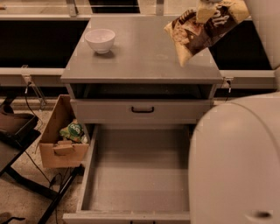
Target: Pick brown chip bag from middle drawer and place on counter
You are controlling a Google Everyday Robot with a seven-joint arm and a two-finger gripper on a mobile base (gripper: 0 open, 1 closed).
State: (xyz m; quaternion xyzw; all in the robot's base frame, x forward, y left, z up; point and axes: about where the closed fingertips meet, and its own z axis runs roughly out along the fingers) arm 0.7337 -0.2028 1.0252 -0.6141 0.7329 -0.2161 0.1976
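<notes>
The brown chip bag (197,31) hangs tilted in the air above the counter's (140,59) back right corner. My gripper (207,3) shows only at the top edge and grips the bag's upper end. The middle drawer (135,175) is pulled out below, and its grey floor is bare. Its right part is hidden behind my arm's pale body (236,162).
A white bowl (100,40) stands on the counter's back left. A closed drawer front with a black handle (142,110) sits above the open drawer. A cardboard box (57,151) with a green packet (73,130) stands at the left, next to a black stand (17,131).
</notes>
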